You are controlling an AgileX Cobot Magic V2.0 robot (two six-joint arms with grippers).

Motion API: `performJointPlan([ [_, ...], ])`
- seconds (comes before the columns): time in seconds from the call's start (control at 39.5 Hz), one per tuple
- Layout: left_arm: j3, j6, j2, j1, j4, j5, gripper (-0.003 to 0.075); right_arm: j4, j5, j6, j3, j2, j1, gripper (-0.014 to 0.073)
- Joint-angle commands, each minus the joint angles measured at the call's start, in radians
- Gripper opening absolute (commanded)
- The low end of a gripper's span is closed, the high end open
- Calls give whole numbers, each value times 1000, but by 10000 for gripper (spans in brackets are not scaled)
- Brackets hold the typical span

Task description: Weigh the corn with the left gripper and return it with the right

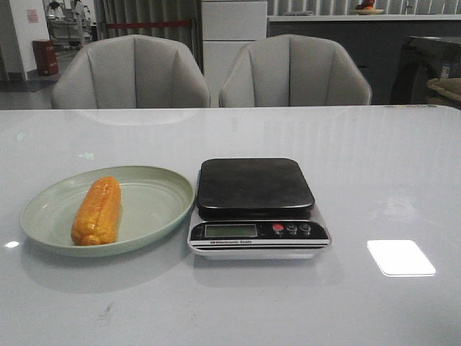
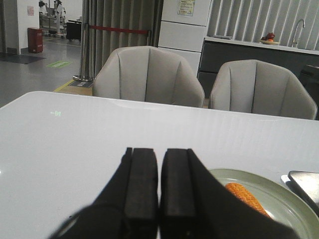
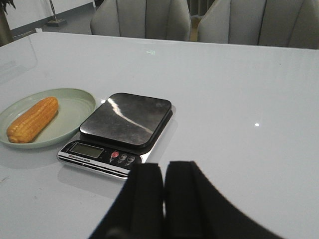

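The corn (image 1: 97, 210) lies lengthwise in the pale green plate (image 1: 162, 202) at the table's front left. It also shows in the right wrist view (image 3: 33, 119) and partly in the left wrist view (image 2: 245, 197). A kitchen scale (image 1: 255, 187) with a dark bare platform stands just right of the plate. My left gripper (image 2: 159, 152) is shut and empty, hanging over the table to the left of the plate (image 2: 279, 191). My right gripper (image 3: 164, 167) is shut and empty, nearer than the scale (image 3: 125, 119) and to its right. Neither gripper shows in the front view.
Two grey chairs (image 1: 133, 72) (image 1: 294, 71) stand behind the table's far edge. A bright patch of reflected light (image 1: 400, 257) lies on the glossy white tabletop right of the scale.
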Motion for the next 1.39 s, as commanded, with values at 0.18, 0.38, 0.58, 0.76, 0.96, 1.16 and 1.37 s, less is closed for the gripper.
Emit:
performJointPlan([
  [0.18, 32, 0, -21, -5, -2, -84, 113, 0, -73, -2, -26, 8, -3, 167],
  [0.38, 32, 0, -21, -5, -2, -84, 113, 0, -73, -2, -26, 8, -3, 167],
  [0.58, 32, 0, -21, -5, -2, -84, 113, 0, -73, -2, -26, 8, -3, 167],
  [0.76, 32, 0, -21, -5, -2, -84, 113, -27, -106, -3, -10, 8, -54, 167],
  [0.96, 32, 0, -21, -5, -2, -84, 113, -37, -252, -3, 79, -38, -220, 167],
  [1.16, 32, 0, -21, -5, -2, -84, 113, -51, -300, -2, 202, -162, -286, 167],
  [1.37, 32, 0, -19, -5, -2, -84, 113, -51, -307, 5, 223, -159, -286, 167],
])
